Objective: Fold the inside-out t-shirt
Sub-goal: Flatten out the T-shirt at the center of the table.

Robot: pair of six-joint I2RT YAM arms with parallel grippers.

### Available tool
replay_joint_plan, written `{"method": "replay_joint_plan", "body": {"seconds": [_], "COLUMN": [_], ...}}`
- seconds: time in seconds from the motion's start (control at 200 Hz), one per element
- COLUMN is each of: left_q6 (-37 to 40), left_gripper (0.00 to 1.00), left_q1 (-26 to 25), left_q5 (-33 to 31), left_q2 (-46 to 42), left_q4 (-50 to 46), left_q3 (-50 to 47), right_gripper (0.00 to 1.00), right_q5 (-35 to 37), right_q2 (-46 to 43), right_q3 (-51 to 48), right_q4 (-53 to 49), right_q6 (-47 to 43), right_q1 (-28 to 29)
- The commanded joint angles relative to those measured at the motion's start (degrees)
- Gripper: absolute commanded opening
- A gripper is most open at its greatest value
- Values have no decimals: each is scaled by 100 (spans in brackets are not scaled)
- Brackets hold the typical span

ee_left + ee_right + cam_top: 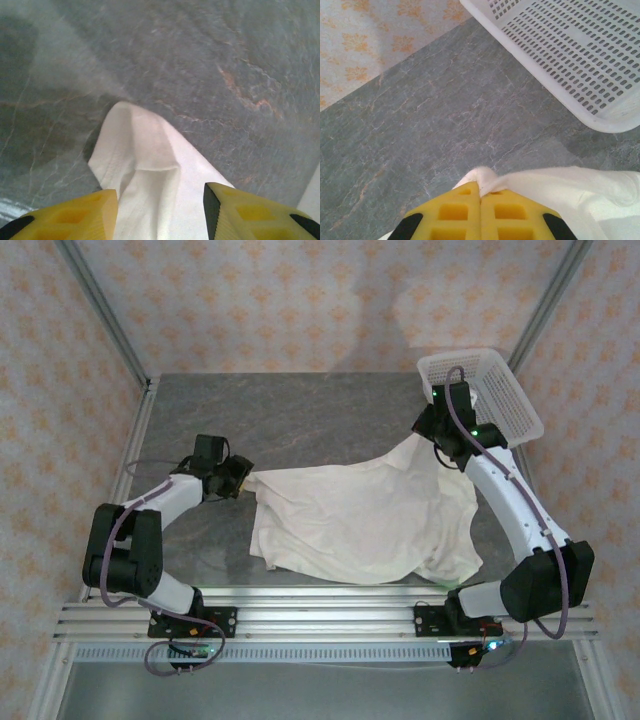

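we are seeing the thin, rumpled white t-shirt (360,520) lying spread on the grey marbled tabletop (300,420); our right gripper (480,200) is clamping its corner tight, our left gripper (160,205) is gaping around a limp fold.

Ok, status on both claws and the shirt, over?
Left claw open, cloth in the gap. Right claw shut on shirt edge. Shirt spread, rumpled, not yet folded. Basket close beside right claw.
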Motion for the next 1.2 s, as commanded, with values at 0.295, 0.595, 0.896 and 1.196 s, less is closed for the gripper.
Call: {"method": "replay_joint_plan", "body": {"seconds": [0.295,0.595,0.896,1.196], "left_q6": [-1833,-1893,471,1451], "left_gripper": [51,5,0,0], "left_q1": [88,227,295,300], "left_q5": [255,527,-404,-1142], "left_q2": [577,853,-978,-2511], "left_q4": [1188,1600,-1865,-3725], "left_q3": [-114,114,1587,2923], "right_gripper": [0,0,0,0], "right_q5": [-86,-147,157,666], "right_q2": [-133,-156,-935,-1629], "right_q3": [-42,39,694,1936], "right_q4": [137,11,-161,-241], "right_q6": [45,47,290,353], "right_q1": [-33,-33,-34,-33]}}
